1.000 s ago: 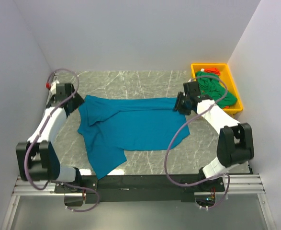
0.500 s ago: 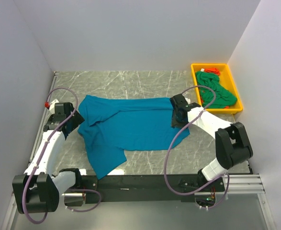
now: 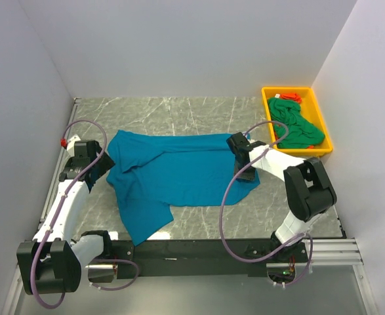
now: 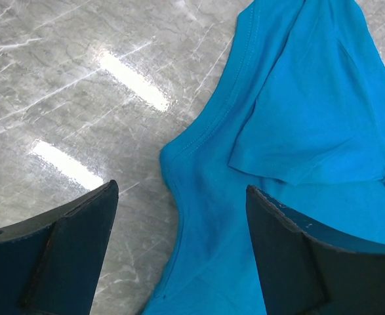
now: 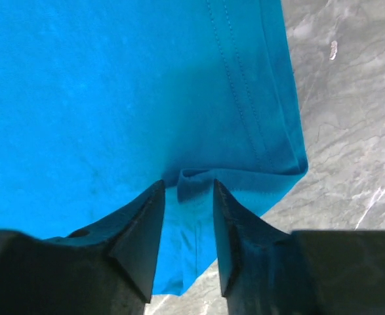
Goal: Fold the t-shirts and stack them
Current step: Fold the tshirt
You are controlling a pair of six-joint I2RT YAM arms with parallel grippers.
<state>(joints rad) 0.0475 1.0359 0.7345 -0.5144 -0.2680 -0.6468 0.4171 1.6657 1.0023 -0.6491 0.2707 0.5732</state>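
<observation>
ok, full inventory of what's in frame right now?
teal t-shirt: 1, teal-blue, spread loosely across the middle of the table
green t-shirt: 1, bright green, crumpled in the bin
red-orange piece: 1, red-orange, at the bin's far end, beside the green t-shirt
bin: 1, yellow, far right corner of the table
table: 1, grey marble, under everything
cables: 2, purple, one looping along each arm
left hand: 1, black, open, above the teal t-shirt's left edge
right hand: 1, black, fingers either side of a pucker at the teal t-shirt's right hem; grip unclear
</observation>
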